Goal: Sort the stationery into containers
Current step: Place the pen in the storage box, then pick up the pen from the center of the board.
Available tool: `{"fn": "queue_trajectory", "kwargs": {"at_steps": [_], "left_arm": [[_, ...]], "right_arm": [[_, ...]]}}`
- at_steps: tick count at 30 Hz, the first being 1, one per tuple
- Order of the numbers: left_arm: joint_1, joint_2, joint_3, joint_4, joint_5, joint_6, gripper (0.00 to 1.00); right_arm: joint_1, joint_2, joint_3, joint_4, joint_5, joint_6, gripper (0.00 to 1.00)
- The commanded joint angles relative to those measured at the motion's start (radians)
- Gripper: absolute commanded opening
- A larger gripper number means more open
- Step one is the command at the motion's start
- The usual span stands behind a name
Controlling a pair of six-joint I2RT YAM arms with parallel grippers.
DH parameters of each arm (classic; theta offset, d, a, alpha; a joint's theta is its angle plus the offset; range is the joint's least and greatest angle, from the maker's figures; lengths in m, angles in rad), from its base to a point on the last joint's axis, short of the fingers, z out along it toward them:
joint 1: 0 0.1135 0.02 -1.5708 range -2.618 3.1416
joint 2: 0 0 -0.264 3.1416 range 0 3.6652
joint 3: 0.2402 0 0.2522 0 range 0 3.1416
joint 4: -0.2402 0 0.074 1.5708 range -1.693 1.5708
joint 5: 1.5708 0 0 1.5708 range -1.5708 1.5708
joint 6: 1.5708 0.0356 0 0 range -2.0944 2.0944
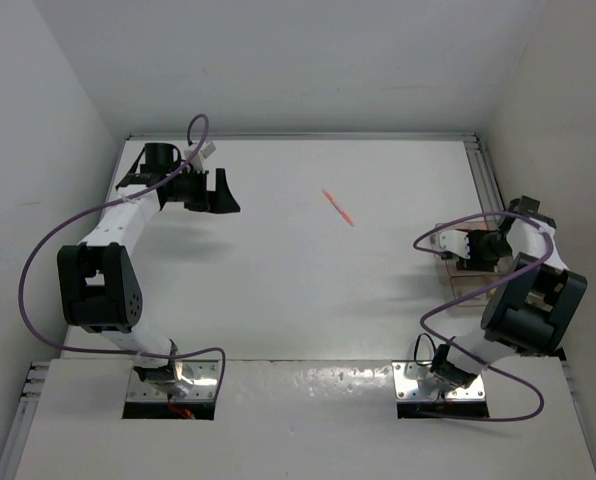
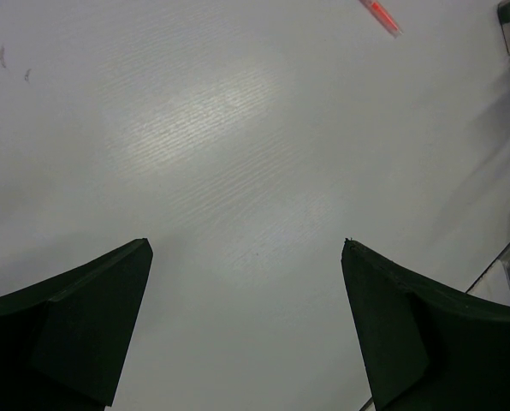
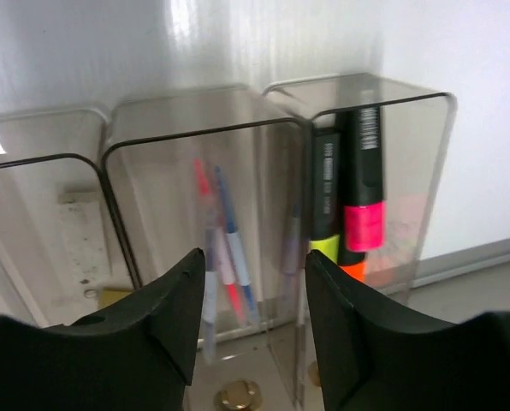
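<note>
Left gripper (image 2: 246,243) is hanging wide open over bare bench (image 1: 278,290), gripping nothing. Orange pen (image 1: 338,207) is lying loose mid-bench, well apart from both grippers; as far as I'm seeing, it's the only item not boxed.

Right gripper (image 3: 253,255) is hovering at the boxes near the right edge, jaws parted, nothing between them that I can make out. Through the gap I'm looking at the middle box (image 3: 152,141), which is holding pink and blue pens (image 3: 229,244). Right box (image 3: 426,171) is holding highlighters (image 3: 364,214) standing on end. Left box (image 3: 32,171) is holding something pale, can't tell what.

I'm judging the step as backing off the pen box, then going for the orange pen. Doing it well:
- **Right gripper:** lifting straight up so the fingers aren't knocking the thin walls. The boxes look light and probably tip easily.
- **Orange pen:** setting the jaws across the shaft, coming low to the bench, closing at mid-length, then dropping it in the middle box.
</note>
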Motion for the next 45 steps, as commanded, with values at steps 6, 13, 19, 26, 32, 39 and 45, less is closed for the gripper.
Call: {"fn": "queue_trajectory", "kwargs": {"at_steps": [6, 13, 19, 26, 32, 39, 45], "left_arm": [[-0.002, 0.007, 0.029, 0.018, 0.023, -0.006, 1.00], [0.001, 0.026, 0.037, 0.033, 0.001, -0.012, 1.00], [0.037, 0.004, 0.016, 0.009, -0.008, 0.016, 1.00], [0.096, 0.007, -0.029, -0.017, 0.013, 0.063, 1.00], [0.136, 0.024, -0.053, -0.013, 0.029, 0.065, 1.00], [0.159, 0.053, -0.059, -0.013, 0.036, 0.076, 1.00], [0.163, 0.081, -0.050, -0.008, 0.049, 0.071, 1.00]], "right_arm": [[0.176, -0.107, 0.294, -0.021, -0.351, 0.676, 0.40], [0.481, 0.009, 0.351, 0.540, -0.189, 1.741, 0.40], [0.687, 0.279, 0.555, 0.560, -0.051, 1.998, 0.32], [0.773, 0.488, 0.591, 0.753, -0.013, 2.021, 0.45], [0.801, 0.627, 0.742, 0.761, 0.033, 1.984, 0.40], [0.804, 0.721, 0.772, 0.773, 0.075, 1.922, 0.36], [0.802, 0.747, 0.764, 0.770, 0.069, 1.902, 0.34]]}}
